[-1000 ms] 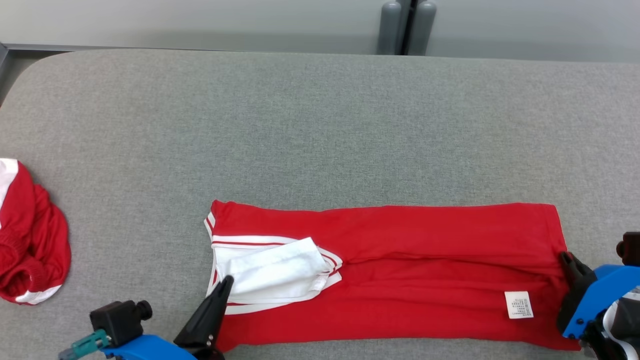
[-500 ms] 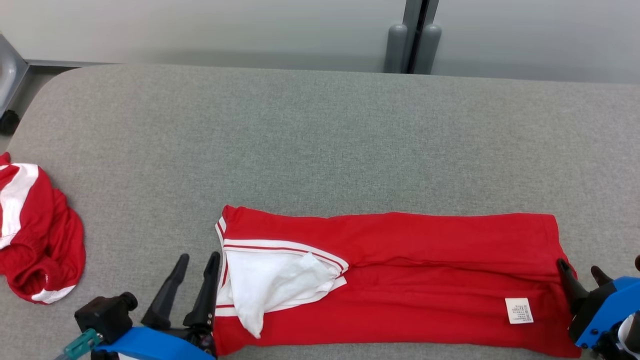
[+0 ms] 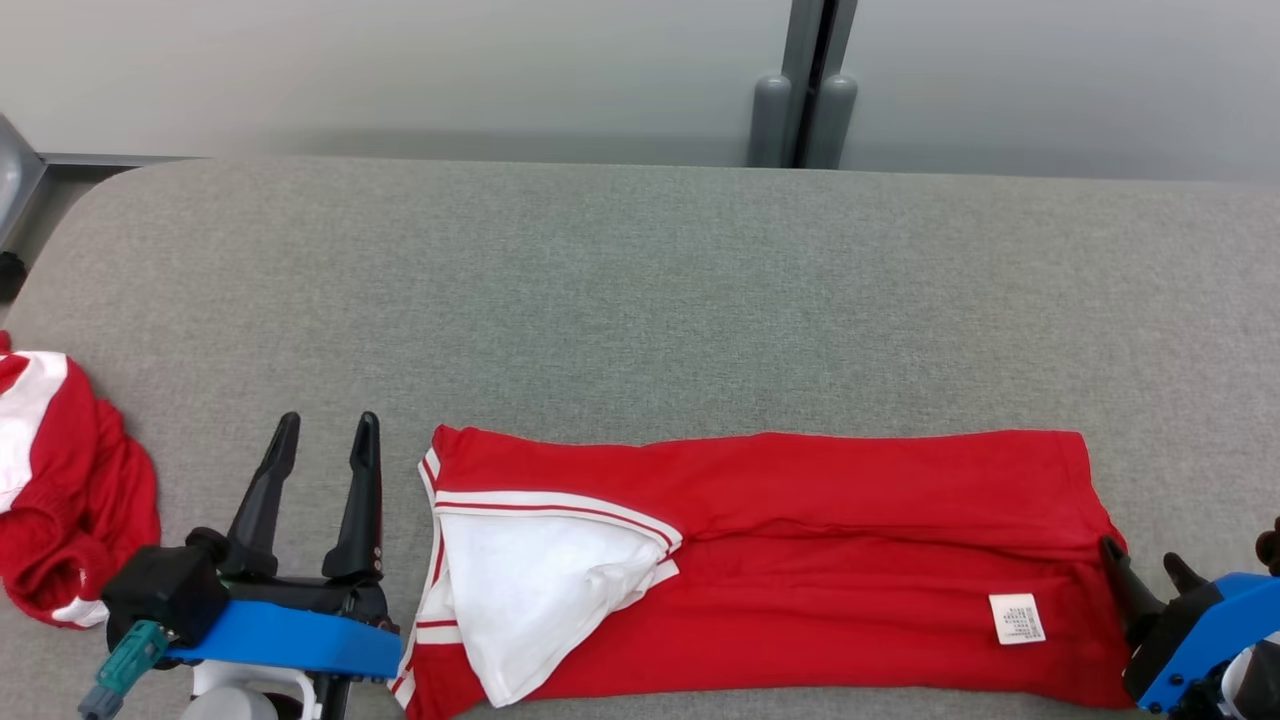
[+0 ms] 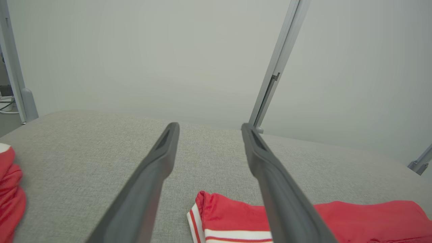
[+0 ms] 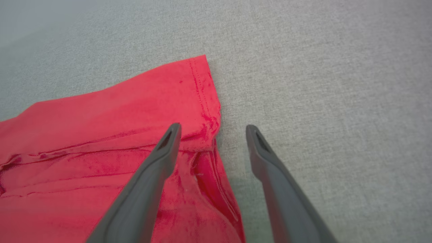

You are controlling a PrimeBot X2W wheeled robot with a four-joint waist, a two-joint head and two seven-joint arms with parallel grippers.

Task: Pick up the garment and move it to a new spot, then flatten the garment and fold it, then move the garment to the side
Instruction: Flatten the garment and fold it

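Head view: garment (image 3: 760, 560) lies flat on the grey table (image 3: 640, 300) along the lower part of the frame. It is a long red strip with its long axis running left to right. A white sleeve (image 3: 530, 590) is turned over its left end, and a white label (image 3: 1016, 618) sits near its right end. Your left gripper (image 3: 328, 422) is at lower left, just beside the strip's left end but clear of it, fingers parted and empty, pointing up the frame. Your right gripper (image 3: 1138, 553) is at lower right, fingers spread across the right hem. A second red garment (image 3: 60, 500) is bunched at the far left edge, well apart. Left wrist view: jaws released with bare table between them; the striped corner shows at bottom centre, off toward the right-hand finger. Right wrist view: jaws released and holding nothing, one finger over red cloth, the other over table, hem edge between them. Judgement: each arm serves its own end. The right one is already placed; you would need to shift the left one rightward in the frame before it can pinch.
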